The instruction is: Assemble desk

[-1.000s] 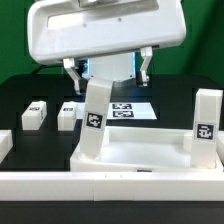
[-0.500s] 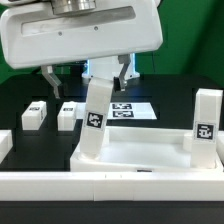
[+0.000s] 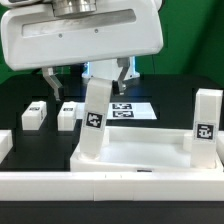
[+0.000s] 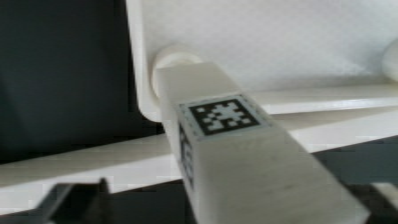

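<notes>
The white robot hand [image 3: 85, 78] is cut off by the exterior view's upper edge. The wrist view is blurred, so the fingers show there only as dark smudges. The jaws stand wide apart, clamped on nothing, flanking the top of a slightly tilted white block leg [image 3: 95, 125]. That leg stands in the white rimmed tray-like desk top [image 3: 140, 155], at the corner on the exterior view's left. A second tagged leg [image 3: 207, 128] stands at the other corner. The black tabletop [image 3: 15, 100] lies behind.
</notes>
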`<act>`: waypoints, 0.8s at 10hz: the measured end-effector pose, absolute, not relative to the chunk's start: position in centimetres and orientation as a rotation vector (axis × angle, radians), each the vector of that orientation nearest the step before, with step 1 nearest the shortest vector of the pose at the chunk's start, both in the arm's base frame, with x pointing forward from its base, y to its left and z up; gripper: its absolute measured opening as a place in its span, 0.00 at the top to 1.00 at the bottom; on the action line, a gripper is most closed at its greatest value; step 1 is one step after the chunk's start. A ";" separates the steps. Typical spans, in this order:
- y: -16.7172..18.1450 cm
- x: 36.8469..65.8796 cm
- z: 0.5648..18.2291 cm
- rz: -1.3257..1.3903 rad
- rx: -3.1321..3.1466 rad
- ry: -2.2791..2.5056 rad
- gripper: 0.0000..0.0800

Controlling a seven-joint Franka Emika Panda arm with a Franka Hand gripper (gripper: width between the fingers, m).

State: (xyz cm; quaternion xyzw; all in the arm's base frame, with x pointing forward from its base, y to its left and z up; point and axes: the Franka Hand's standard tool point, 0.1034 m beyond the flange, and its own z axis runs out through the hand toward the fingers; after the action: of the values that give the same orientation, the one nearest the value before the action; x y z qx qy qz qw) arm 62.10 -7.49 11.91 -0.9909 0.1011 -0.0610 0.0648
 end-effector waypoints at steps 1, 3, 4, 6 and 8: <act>-7.5 62.1 11.9 -0.177 -2.974 0.410 0.43; -7.4 62.1 11.9 -0.164 -2.939 0.578 0.64; -7.4 62.1 11.9 -0.155 -2.908 0.700 0.64; -7.6 62.1 11.4 -0.169 -2.778 1.049 0.64; -6.8 62.4 11.4 -0.153 -2.567 1.435 0.64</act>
State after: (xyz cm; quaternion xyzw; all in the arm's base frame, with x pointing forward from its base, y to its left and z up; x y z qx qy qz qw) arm 62.44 -6.78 11.36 -0.8674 0.4850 -0.0517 0.0982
